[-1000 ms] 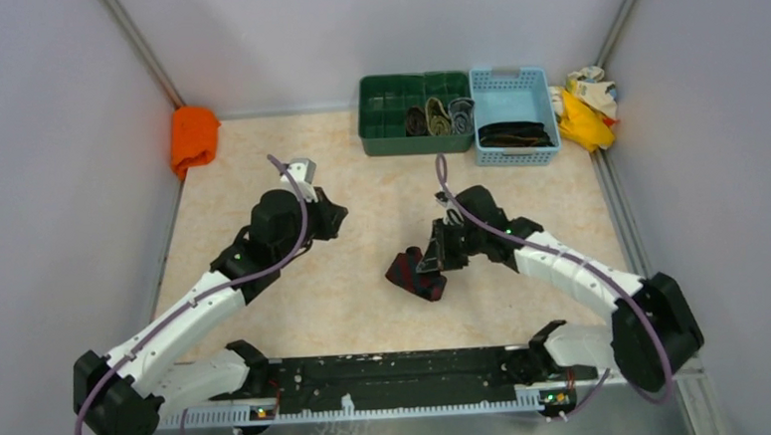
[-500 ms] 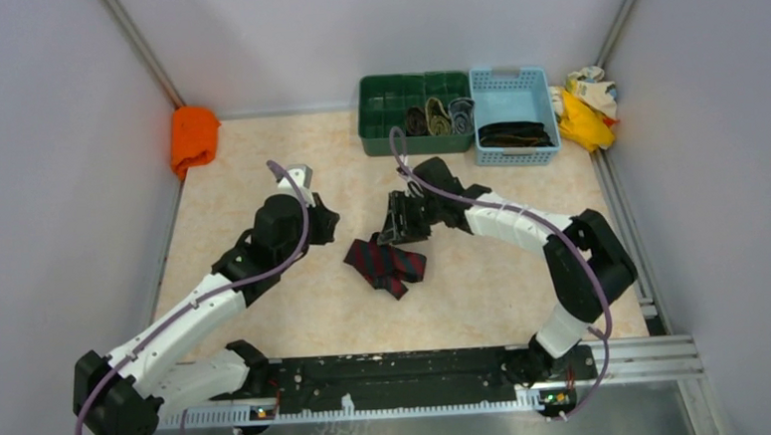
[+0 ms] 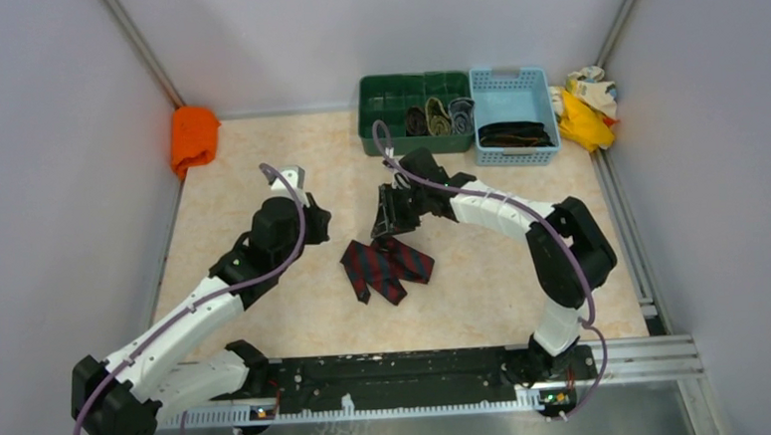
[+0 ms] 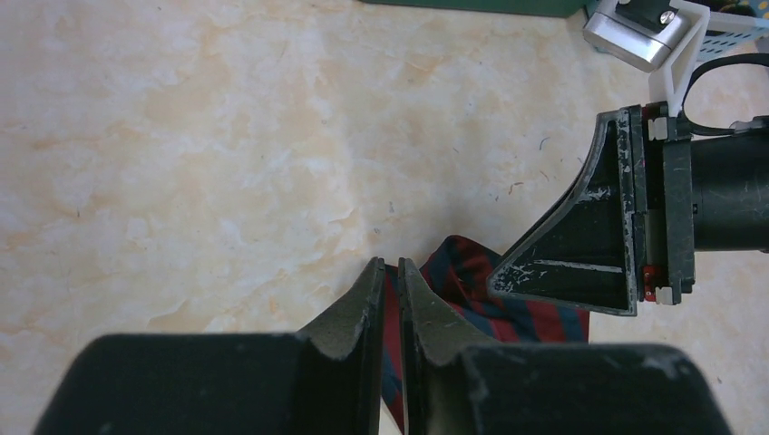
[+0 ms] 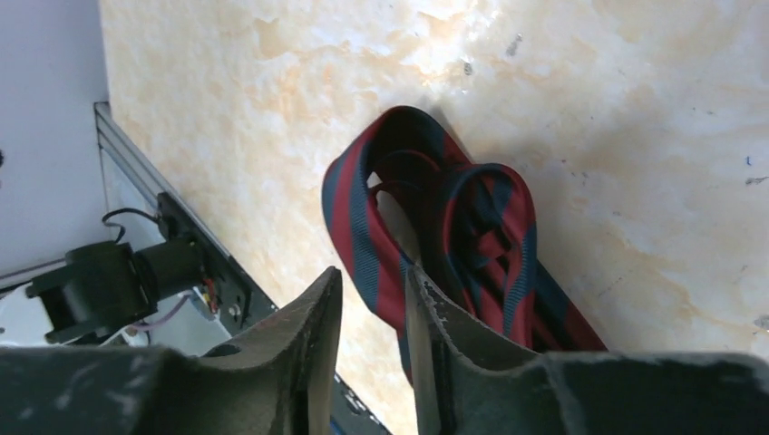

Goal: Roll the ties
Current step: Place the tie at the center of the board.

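A dark red and navy tie (image 3: 386, 267) lies in a loose folded heap on the table's middle; it also shows in the right wrist view (image 5: 453, 236) and the left wrist view (image 4: 472, 281). My right gripper (image 3: 388, 219) hovers just beyond the heap's far edge. Its fingers (image 5: 372, 276) stand a little apart and hold nothing. It also shows in the left wrist view (image 4: 589, 245). My left gripper (image 3: 314, 221) is left of the tie, shut and empty, pointing at it (image 4: 388, 265). Several rolled ties (image 3: 438, 117) sit in the green bin.
The green divided bin (image 3: 382, 128) and a light blue basket (image 3: 511, 77) with dark ties (image 3: 513, 134) stand at the back. An orange cloth (image 3: 193, 138) lies back left, yellow and cream rags (image 3: 585, 102) back right. Walls close in on both sides.
My right arm swung left and stretched out, and the tie in the middle now lies more spread out. My left gripper drew back slightly.
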{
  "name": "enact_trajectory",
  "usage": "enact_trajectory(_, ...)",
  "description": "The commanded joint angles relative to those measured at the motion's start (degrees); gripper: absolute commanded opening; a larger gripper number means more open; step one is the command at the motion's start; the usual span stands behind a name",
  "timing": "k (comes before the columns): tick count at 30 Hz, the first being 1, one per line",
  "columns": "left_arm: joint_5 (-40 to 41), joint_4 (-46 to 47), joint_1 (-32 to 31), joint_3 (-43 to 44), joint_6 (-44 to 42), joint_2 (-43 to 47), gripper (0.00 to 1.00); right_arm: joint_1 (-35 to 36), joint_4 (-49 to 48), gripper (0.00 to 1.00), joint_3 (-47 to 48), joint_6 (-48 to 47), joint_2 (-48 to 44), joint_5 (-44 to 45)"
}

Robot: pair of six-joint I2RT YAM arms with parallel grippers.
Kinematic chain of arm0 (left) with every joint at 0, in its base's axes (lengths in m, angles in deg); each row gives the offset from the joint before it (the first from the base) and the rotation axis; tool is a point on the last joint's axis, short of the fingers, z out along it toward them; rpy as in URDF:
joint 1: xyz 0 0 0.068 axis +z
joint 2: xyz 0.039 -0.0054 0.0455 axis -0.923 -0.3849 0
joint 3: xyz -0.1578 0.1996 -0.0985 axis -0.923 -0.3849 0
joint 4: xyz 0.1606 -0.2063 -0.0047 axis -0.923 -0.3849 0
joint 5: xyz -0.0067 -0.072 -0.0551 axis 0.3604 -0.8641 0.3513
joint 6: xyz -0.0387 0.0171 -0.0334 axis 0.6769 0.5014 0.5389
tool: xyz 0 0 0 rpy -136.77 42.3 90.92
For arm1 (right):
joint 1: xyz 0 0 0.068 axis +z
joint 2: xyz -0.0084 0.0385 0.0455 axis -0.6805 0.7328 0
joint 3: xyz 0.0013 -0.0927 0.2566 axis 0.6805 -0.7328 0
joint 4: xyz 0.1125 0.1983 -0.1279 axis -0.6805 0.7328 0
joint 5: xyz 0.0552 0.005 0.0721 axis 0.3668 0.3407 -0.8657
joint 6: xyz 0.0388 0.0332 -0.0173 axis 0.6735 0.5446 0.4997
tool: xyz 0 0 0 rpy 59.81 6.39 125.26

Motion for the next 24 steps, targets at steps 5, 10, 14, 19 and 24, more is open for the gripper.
enact_trajectory(5,0.55,0.45,-0.15,-0.77,0.44,-0.51,0.15,2.25,3.02,0.12,-3.36,-5.15,-1.20,3.67)
enact_trajectory(10,-0.70,0.18,-0.17,-0.40,0.66,-0.17,0.15,2.67,4.06,0.11,-7.38,-6.72,-1.34,9.00)
enact_trajectory(14,-0.46,0.15,-0.15,-0.95,0.58,0.23,0.15,3.15,4.15,0.08,-8.62,-7.77,-0.20,10.11)
enact_trajectory(19,0.10,-0.04,-0.17,-1.12,0.58,0.16,0.15,7.81,5.70,0.01,-5.63,-9.02,2.00,10.28)
enact_trajectory(24,0.39,-0.10,-0.15,-1.14,0.32,0.38,0.15,12.95,5.49,0.01,-0.72,-8.14,6.44,5.36)
